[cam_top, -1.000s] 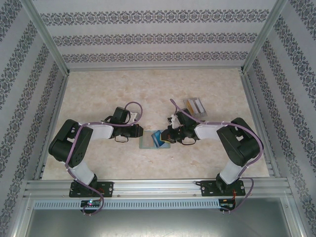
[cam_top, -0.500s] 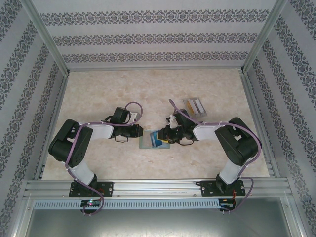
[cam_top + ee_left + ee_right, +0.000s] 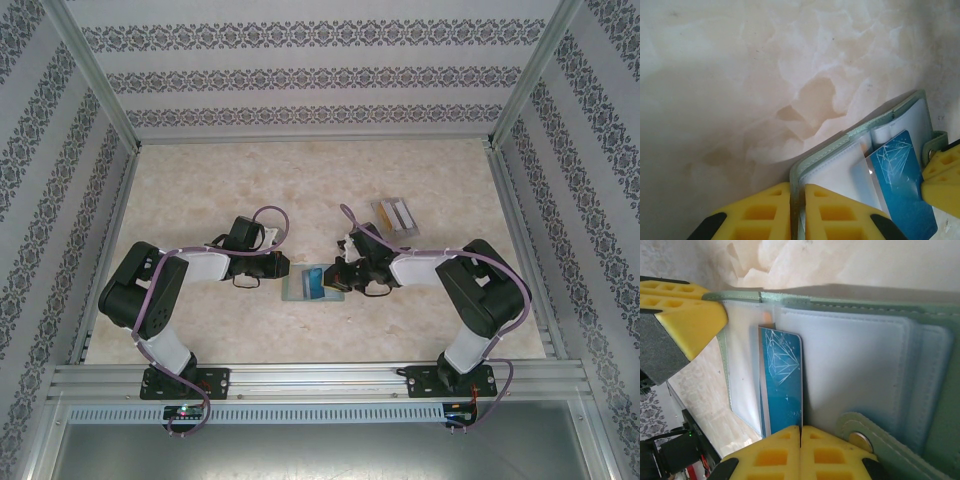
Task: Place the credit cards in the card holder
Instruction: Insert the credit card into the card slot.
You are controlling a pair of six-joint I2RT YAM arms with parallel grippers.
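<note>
Two grippers meet at the open card holder [image 3: 296,290] near the middle of the table [image 3: 230,180]. The left gripper [image 3: 797,202] is clamped on one edge of the holder, seemingly to pin it flat and open. The right gripper [image 3: 800,445] pinches the end of a teal credit card [image 3: 782,375]; the card's far end appears tucked under a clear pocket, likely mid-insertion. What look like further cards lie in a small tray [image 3: 395,214], well apart behind the right arm.

1 left gripper [image 3: 797,205], 1 right gripper [image 3: 801,452], 1 card holder [image 3: 855,365], 1 blue card [image 3: 782,385] and 1 clear tray [image 3: 378,210].
</note>
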